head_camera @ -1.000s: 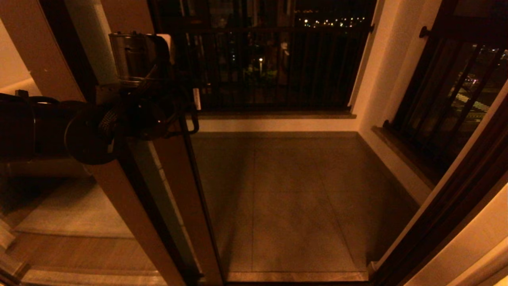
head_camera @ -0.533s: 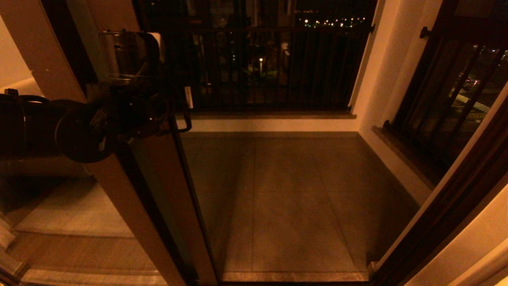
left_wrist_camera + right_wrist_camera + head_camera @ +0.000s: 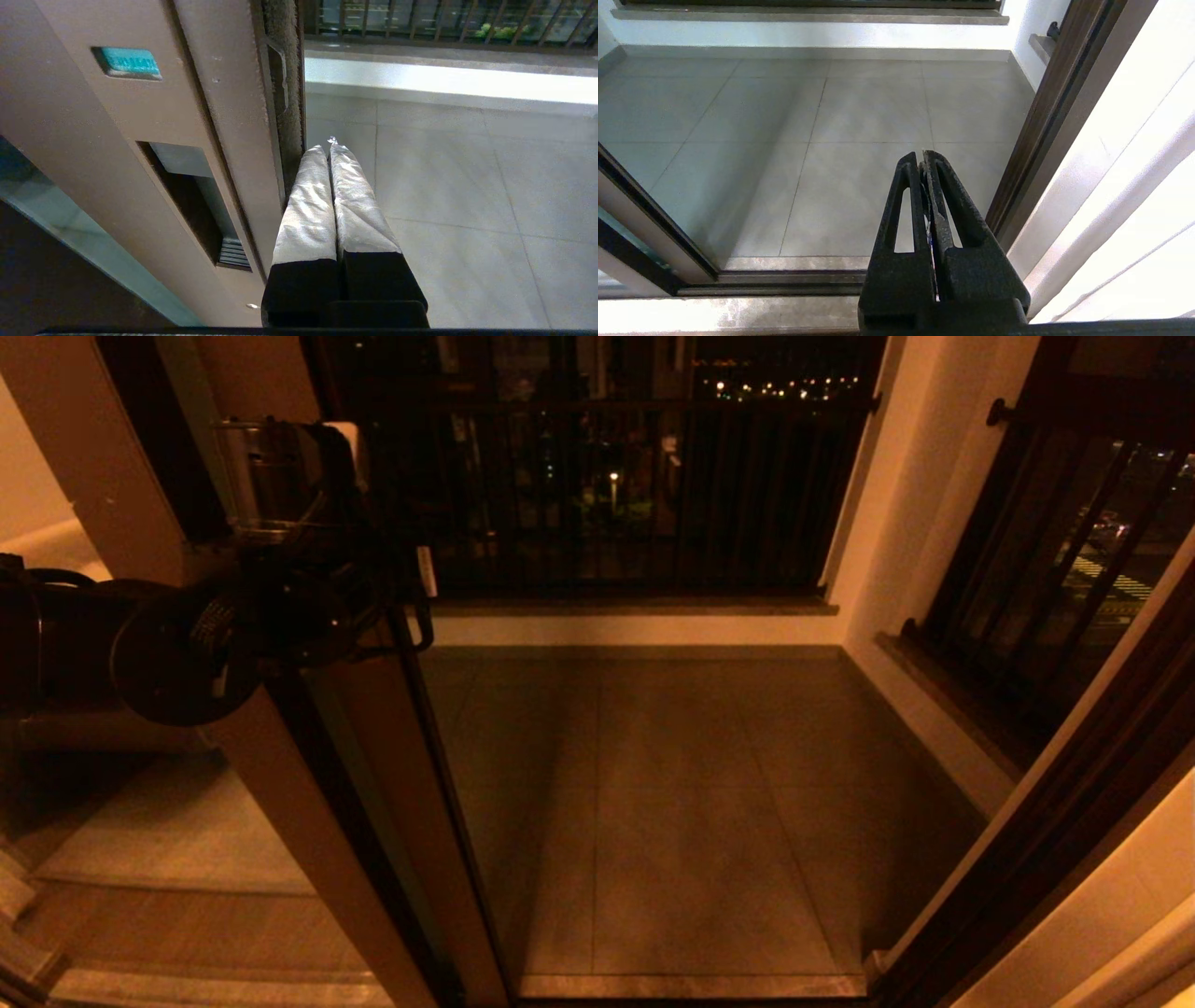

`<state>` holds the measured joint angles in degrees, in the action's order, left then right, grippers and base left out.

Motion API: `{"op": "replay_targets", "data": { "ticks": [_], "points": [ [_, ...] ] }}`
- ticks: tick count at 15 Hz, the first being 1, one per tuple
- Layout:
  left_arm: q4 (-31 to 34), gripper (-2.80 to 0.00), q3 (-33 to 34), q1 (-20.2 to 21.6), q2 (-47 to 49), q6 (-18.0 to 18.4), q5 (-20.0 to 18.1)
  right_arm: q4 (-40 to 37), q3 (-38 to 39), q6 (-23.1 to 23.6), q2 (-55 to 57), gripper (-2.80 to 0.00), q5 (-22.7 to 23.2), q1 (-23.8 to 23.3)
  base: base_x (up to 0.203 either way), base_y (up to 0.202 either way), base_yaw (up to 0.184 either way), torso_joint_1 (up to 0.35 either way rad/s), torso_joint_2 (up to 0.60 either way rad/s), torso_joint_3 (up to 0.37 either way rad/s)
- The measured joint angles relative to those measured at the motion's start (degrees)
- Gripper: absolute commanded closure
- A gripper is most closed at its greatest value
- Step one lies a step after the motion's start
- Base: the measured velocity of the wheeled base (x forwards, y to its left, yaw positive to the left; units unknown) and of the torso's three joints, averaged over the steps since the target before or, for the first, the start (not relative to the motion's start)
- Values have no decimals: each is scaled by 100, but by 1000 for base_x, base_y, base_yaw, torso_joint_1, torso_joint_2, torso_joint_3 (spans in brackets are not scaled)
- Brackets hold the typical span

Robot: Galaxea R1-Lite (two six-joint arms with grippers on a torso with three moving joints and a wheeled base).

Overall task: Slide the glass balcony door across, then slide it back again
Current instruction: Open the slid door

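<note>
Door point(image 3: 373, 775) slid further left w/ left pincer point(image 3: 327, 144) clenched against brown upright's edge.

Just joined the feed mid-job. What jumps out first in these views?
The left gripper, fingers shut, is pressed against the edge of the glass balcony door, beside its recessed handle. The doorway stands wide open onto the tiled balcony floor, with the black railing beyond. The right gripper hangs shut near the right-hand door frame.

Glass balcony door point(image 3: 373, 803) brown-framed, upright, at left; doorway open.
</note>
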<state>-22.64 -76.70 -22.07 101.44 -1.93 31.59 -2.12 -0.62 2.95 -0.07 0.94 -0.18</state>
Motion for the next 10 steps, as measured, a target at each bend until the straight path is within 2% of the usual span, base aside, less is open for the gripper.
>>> {"op": "replay_targets", "data": {
  "ticks": [10],
  "points": [
    [-110, 0, 107, 178, -20, 5, 0, 0, 0, 0, 0, 0, 0, 0, 0, 0, 0, 0, 0, 0]
  ]
}}
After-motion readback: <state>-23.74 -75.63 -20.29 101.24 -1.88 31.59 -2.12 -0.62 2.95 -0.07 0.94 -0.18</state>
